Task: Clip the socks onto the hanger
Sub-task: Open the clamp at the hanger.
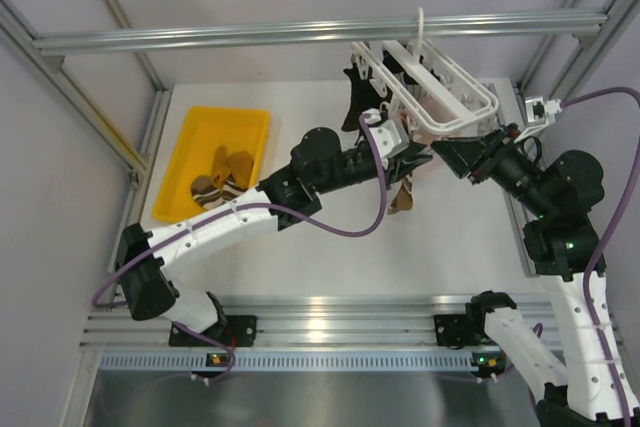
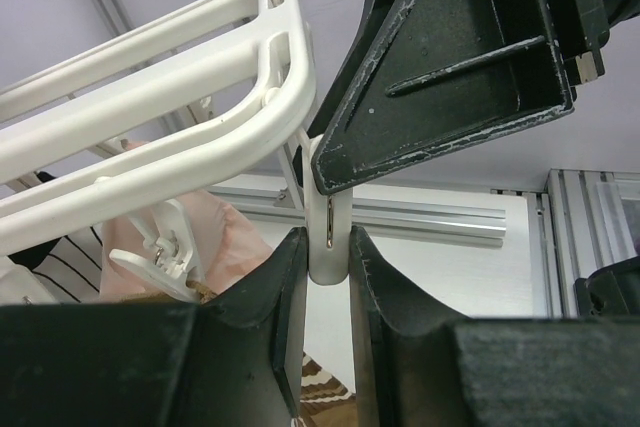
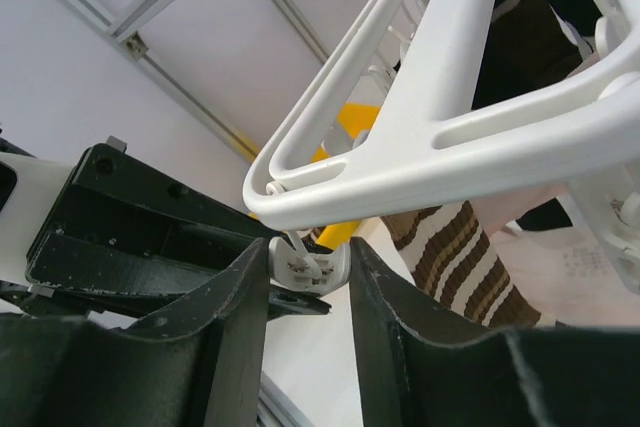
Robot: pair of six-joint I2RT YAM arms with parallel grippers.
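White plastic drying hanger (image 3: 450, 162) hangs far right; right end effector (image 3: 310, 252) straddles its near-left corner clip (image 3: 305, 269), grip unclear; left end effector (image 2: 325, 237), narrow, holds a white hanger clip, brown cream-striped sock (image 1: 402, 197) dangling just beneath.

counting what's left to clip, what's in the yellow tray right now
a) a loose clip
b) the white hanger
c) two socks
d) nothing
c: a brown striped sock and a mustard one lie in the yellow tray, away from both arms.
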